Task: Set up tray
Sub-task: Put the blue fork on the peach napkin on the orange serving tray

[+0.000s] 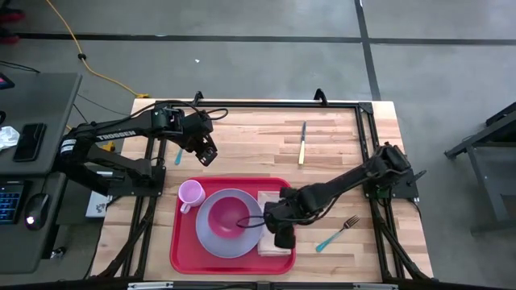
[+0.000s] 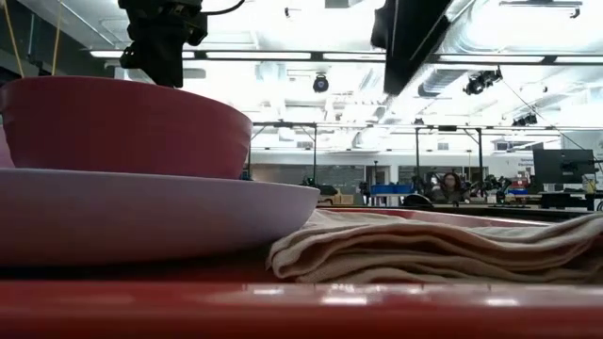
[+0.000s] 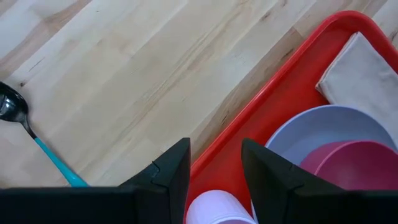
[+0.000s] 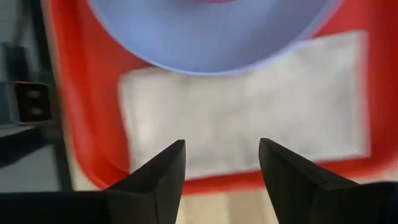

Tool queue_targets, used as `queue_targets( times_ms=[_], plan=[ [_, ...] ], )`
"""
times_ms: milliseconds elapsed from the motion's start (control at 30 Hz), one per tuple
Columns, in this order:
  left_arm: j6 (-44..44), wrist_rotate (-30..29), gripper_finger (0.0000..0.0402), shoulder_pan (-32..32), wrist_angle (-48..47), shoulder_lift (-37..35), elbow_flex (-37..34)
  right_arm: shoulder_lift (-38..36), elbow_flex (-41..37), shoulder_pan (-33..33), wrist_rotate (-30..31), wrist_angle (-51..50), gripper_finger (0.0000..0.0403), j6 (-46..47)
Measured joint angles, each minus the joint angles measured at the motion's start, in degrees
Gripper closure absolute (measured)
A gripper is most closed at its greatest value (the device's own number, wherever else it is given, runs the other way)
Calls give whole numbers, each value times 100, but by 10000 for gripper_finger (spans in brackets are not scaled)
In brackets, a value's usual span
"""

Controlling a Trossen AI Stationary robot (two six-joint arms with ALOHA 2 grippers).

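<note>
Wooden table (image 1: pixel 242 141), red tray (image 1: pixel 187 250), knife (image 1: pixel 302 142), fork (image 1: pixel 338 232), spoon (image 1: pixel 178 154)

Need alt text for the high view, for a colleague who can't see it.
A red tray on a wooden table holds a purple plate with a pink bowl, a pink cup and a napkin. The open right pincer hovers over the napkin; knife, fork and spoon lie outside.
</note>
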Motion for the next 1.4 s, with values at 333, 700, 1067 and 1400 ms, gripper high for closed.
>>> queue_targets(
  times_ms=[333, 700, 1067, 1400],
  plan=[
    [435, -90, 227, 2, 128, 0, 0, -601, 239, 0, 433, -1505, 220, 424],
    [927, -471, 227, 2, 161, -455, 0, -964, 241, 215, 319, -3207, 220, 2134],
    [806, -318, 227, 2, 209, -2261, 2, -964, 239, 748, 407, -3628, 220, 3943],
    [888, -400, 227, 2, 109, -2937, -347, -964, 239, 1454, 244, -3632, 220, 6412]
  ],
)
